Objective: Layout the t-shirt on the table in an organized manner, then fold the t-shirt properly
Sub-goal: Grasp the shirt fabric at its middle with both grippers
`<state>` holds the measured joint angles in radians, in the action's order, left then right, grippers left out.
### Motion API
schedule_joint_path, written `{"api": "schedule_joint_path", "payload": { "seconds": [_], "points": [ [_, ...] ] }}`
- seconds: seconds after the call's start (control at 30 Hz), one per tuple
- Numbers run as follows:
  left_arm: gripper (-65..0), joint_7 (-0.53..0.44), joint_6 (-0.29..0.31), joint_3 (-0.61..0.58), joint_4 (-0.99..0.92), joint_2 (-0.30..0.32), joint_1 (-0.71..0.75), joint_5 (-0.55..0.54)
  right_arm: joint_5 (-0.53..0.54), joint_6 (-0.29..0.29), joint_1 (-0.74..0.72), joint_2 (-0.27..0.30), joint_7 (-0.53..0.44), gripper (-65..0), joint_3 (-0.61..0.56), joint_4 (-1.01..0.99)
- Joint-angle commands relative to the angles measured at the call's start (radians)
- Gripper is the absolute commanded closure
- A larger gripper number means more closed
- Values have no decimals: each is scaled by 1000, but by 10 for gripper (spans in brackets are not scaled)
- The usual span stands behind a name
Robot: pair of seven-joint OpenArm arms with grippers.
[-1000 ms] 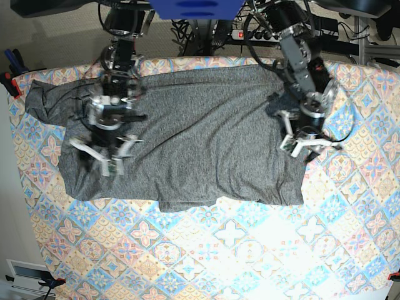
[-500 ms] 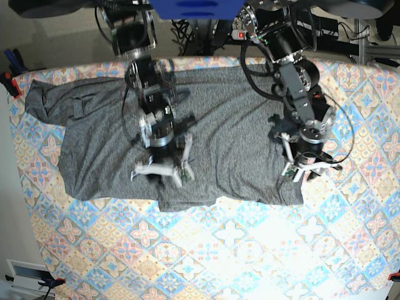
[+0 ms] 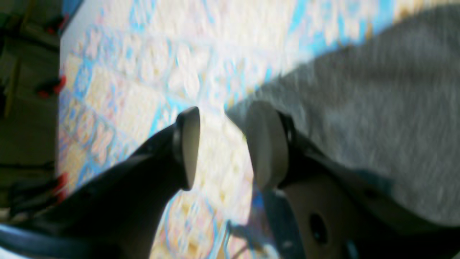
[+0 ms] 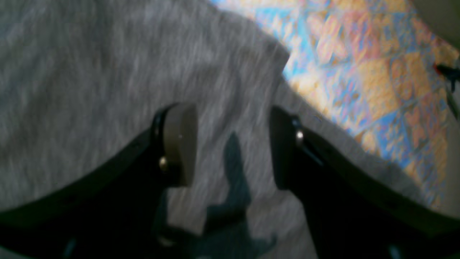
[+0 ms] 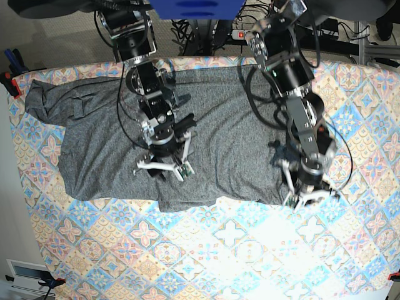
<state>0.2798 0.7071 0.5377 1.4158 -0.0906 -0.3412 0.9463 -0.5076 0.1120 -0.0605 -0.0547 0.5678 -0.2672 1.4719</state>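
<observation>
The dark grey t-shirt (image 5: 219, 137) lies spread flat on the patterned table (image 5: 237, 250), with one sleeve bunched at the far left. My right gripper (image 5: 164, 172) hovers open over the shirt's lower middle. In the right wrist view the right gripper (image 4: 231, 144) has only grey fabric (image 4: 90, 72) below the gap between its fingers. My left gripper (image 5: 310, 200) stands open at the shirt's lower right corner. In the left wrist view the left gripper (image 3: 226, 144) is empty, one pad (image 3: 267, 144) at the shirt's edge (image 3: 377, 90) and the other over the table (image 3: 143, 72).
Cables and a power strip (image 5: 250, 34) lie behind the table's back edge. Red clamps (image 5: 7, 81) grip the table's left rim. A white box (image 5: 25, 275) sits on the floor at lower left. Bare patterned cloth stretches along the front of the table.
My right gripper swung from the shirt's left part to its lower middle. My left gripper slid down along the right edge to the lower right corner. Both stayed open.
</observation>
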Motion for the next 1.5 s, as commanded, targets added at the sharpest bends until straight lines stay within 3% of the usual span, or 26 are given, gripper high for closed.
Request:
{"api": "schedule_joint_path", "payload": {
  "seconds": [0.0, 0.27, 0.47, 0.73, 0.87, 1.1, 1.27, 1.47],
  "points": [
    [-243, -7, -9, 17, -28, 10, -39, -2, -3, -7, -22, -3, -22, -304, 1, 17],
    [-243, -11, -9, 150, -260, 64, -152, -3, -6, -7, 44, 5, -22, -304, -1, 19],
    [-244, -7, -9, 152, -442, 116, -209, 7, -7, -7, 46, 6, -22, -304, -1, 19],
    [-243, 23, -9, 149, -573, 124, -221, 9, -7, -7, 46, 8, -22, -304, -1, 19],
    [-226, 37, -9, 147, -576, 119, -217, -3, -7, -7, 46, 8, -22, -304, 1, 19],
    [-20, 37, -9, 91, -545, 87, -197, -5, -7, -7, 46, 8, -22, -304, 1, 19],
    [-18, 37, -9, 81, -433, 58, -138, 7, -7, -7, 46, 8, -22, -304, 1, 19],
    [-16, 35, -9, -31, -175, 42, 40, -5, -9, -7, 46, 19, -22, -304, 1, 19]
  ]
}}
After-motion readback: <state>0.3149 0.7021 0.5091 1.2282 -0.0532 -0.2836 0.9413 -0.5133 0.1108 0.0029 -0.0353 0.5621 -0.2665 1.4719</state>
